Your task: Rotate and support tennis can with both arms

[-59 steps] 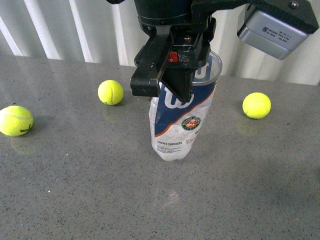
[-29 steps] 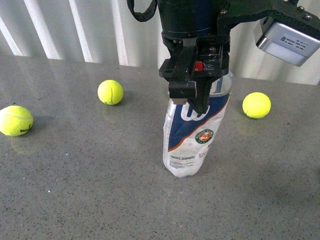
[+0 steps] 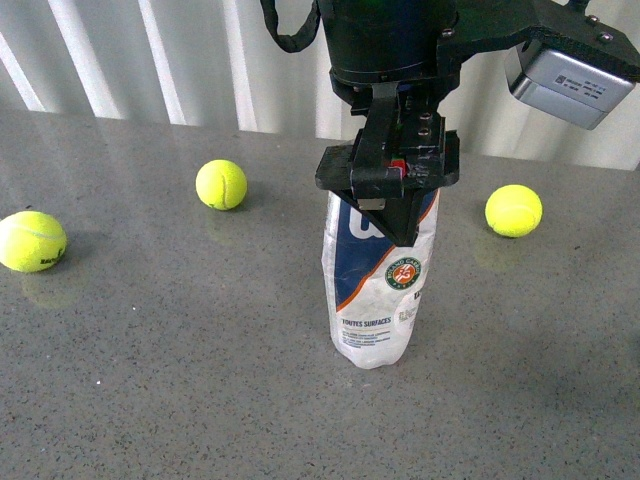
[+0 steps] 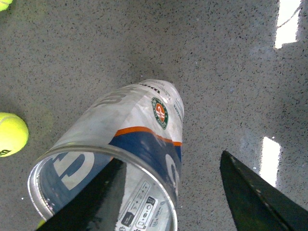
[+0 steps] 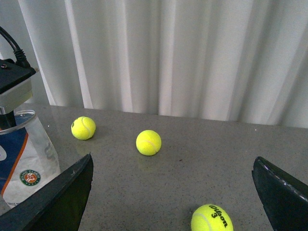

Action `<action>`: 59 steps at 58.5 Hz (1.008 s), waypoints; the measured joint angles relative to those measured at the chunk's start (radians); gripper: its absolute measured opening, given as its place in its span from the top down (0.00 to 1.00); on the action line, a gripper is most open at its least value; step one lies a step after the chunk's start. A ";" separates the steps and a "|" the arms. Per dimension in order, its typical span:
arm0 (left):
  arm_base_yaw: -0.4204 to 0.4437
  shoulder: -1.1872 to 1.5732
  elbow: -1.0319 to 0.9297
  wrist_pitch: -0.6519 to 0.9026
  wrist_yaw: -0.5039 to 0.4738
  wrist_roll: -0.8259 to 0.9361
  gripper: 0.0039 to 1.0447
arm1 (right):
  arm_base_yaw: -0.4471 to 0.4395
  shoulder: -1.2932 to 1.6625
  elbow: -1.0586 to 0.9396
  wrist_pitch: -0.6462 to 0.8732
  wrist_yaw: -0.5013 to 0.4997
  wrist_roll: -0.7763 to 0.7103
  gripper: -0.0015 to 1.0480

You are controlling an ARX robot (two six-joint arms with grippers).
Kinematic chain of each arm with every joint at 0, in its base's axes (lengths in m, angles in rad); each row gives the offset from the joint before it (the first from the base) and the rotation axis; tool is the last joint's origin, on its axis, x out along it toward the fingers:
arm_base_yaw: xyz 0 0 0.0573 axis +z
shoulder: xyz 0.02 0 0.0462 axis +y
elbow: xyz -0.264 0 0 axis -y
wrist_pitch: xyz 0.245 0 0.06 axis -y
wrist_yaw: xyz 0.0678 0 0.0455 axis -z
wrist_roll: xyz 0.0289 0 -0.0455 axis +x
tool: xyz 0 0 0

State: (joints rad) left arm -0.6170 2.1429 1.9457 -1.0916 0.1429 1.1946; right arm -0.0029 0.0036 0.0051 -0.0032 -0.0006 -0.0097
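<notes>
Front view, far left: a yellow tennis ball on the grey speckled surface. Further right and higher in the frame, a second ball. At centre, the tennis can, standing on its clear base and leaning a little, with the blue, white and orange label facing the camera. Covering its top from above, the left hand, black and boxy, with a grey camera box at the upper right. Right of the can and well apart from it, a third ball.

Left wrist view: one ball at the left edge. Lower left to centre, the can seen from above, its metal-rimmed mouth open, with only the inner wall and the back of the label showing inside. Left hand spread open: one finger across the mouth, the other clear of the can wall, with a gap between.

Right wrist view: the can at the left edge. Right hand wide open, holding nothing, with only the surface and three balls seen between its fingers and a white curtain behind.
</notes>
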 joint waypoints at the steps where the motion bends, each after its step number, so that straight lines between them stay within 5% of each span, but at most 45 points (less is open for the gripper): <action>1: 0.000 0.000 0.000 0.000 -0.002 0.000 0.42 | 0.000 0.000 0.000 0.000 0.000 0.000 0.07; 12: 0.012 -0.016 -0.031 0.031 0.005 -0.003 0.05 | 0.000 0.000 0.000 0.000 0.000 0.000 0.07; 20: 0.044 -0.108 -0.061 0.122 0.095 -0.047 0.06 | 0.000 0.000 0.000 0.000 0.000 0.000 0.07; 33: 0.198 -0.456 -0.290 0.583 0.221 -0.305 0.06 | 0.000 0.000 0.000 0.000 0.000 0.000 0.07; 41: 0.393 -0.750 -0.538 0.875 0.255 -0.559 0.06 | 0.000 0.000 0.000 0.000 0.000 0.000 0.07; 59: 0.776 -1.072 -1.001 1.101 0.454 -0.944 0.06 | 0.000 0.000 0.000 0.000 0.000 0.000 0.07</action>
State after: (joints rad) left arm 0.1593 1.0710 0.9447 0.0090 0.5968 0.2504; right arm -0.0029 0.0036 0.0051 -0.0032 -0.0006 -0.0097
